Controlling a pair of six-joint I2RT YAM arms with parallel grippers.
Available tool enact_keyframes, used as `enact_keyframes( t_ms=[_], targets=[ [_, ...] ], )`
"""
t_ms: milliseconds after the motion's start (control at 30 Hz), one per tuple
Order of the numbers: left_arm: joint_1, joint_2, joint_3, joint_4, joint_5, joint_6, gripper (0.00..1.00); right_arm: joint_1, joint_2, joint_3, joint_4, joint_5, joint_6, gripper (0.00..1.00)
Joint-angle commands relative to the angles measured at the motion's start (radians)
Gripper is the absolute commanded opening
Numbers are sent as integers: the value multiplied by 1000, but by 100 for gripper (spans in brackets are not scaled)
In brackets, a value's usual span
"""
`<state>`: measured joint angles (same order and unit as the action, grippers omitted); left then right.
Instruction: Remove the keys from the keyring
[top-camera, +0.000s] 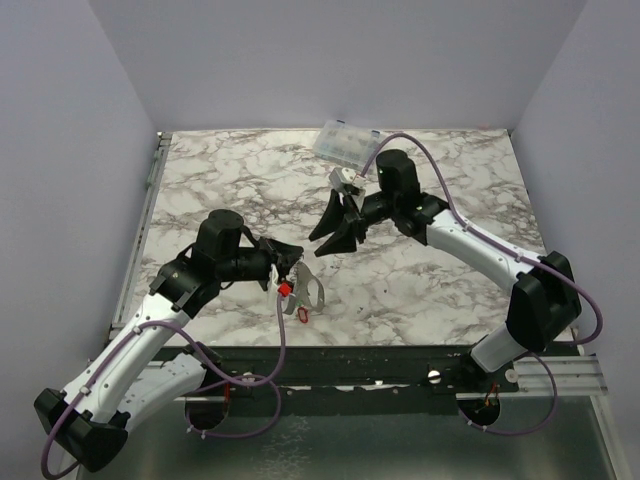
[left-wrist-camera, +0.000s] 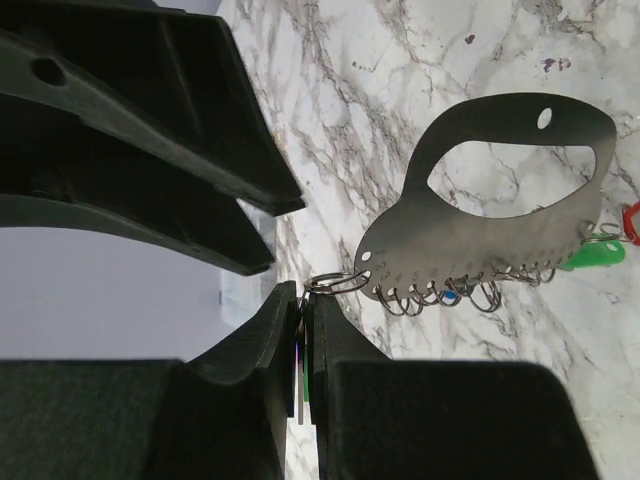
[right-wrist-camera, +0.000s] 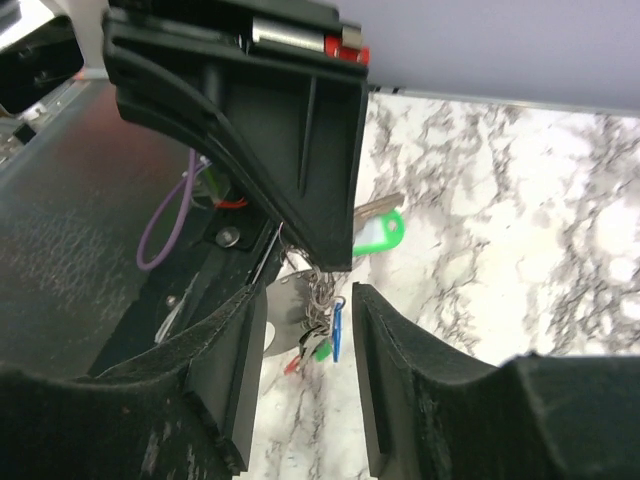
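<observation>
Left gripper (left-wrist-camera: 303, 305) is pressed together, pinching one key (left-wrist-camera: 301, 385) edge-on at its fingertips. Only a thin blue-green sliver shows between the pads. A small split ring (left-wrist-camera: 335, 283) just past the tips links that key to the keyring (left-wrist-camera: 480, 245). The keyring is a flat grey plate lying ahead of the left fingers over the marble table (left-wrist-camera: 400, 80); can't tell if it rests or hangs. The other keys (left-wrist-camera: 592, 258), green and red, bunch at the plate's far end. Right gripper (top-camera: 328, 243) is spread with nothing between its jaws, ahead of the left tool and apart from the plate.

Judgement: not done, the keys are on the ring.

Risks:
- The right tool could close on loose rings or dangling keys instead of the plate, so a pull tangles or drags the bunch.
- The thin tip pinch on the left may let the key slip under tension.
- There is little room by the left tips, so fingers may collide.
- A straight pull likely won't open a split ring and could just yank the plate away.
</observation>
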<state>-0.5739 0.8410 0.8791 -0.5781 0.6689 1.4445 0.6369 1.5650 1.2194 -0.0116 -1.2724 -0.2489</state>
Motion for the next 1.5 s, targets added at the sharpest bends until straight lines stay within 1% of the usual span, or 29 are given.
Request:
enact_keyframes(
  t_ms=[0, 33, 100, 200, 300, 400, 433, 500, 567, 733, 800, 933, 1033, 1133, 1200, 1367, 1467],
  targets=[
    [-8, -68, -50, 115, 55, 57, 0, 5, -16, -61, -12, 31, -1, 51],
    [-7, -74, -57, 130, 49, 48, 0, 6, -17, -78, 34, 24, 35, 56],
    [-7, -70, -50, 134, 36, 17, 0, 6, -19, -114, 140, 26, 129, 61],
    [-9, -48, -25, 133, 18, -36, 0, 7, -18, -162, 307, 52, 287, 64],
    [-9, -44, -20, 133, 35, -30, 0, 9, -5, -191, 437, 41, 390, 64],
    [-9, -54, -34, 134, 53, 6, 0, 10, 13, -211, 597, 9, 513, 64],
    [-10, -57, -37, 135, 53, 16, 0, 10, 18, -218, 668, 4, 555, 63],
    [-12, -54, -35, 133, 52, 18, 0, 12, 34, -230, 755, -12, 627, 60],
    [-12, -53, -32, 133, 53, 20, 0, 15, 49, -236, 813, -15, 681, 60],
    [-14, -54, -29, 133, 61, 38, 0, 18, 89, -241, 905, -10, 756, 60],
    [-15, -56, -29, 135, 60, 51, 0, 20, 107, -245, 971, -9, 817, 59],
    [-15, -57, -32, 139, 51, 67, 0, 28, 143, -261, 1132, -24, 949, 55],
    [-15, -60, -34, 143, 42, 78, 0, 35, 159, -278, 1222, -35, 1022, 53],
    [-15, -64, -41, 145, 35, 93, 0, 42, 163, -284, 1273, -42, 1064, 47],
    [-16, -65, -43, 148, 31, 96, 0, 49, 156, -290, 1279, -39, 1067, 44],
    [-17, -65, -46, 152, 23, 100, 0, 67, 133, -299, 1273, -38, 1059, 32],
    [-17, -64, -46, 152, 24, 100, 0, 70, 124, -299, 1246, -28, 1039, 31]
  ],
)
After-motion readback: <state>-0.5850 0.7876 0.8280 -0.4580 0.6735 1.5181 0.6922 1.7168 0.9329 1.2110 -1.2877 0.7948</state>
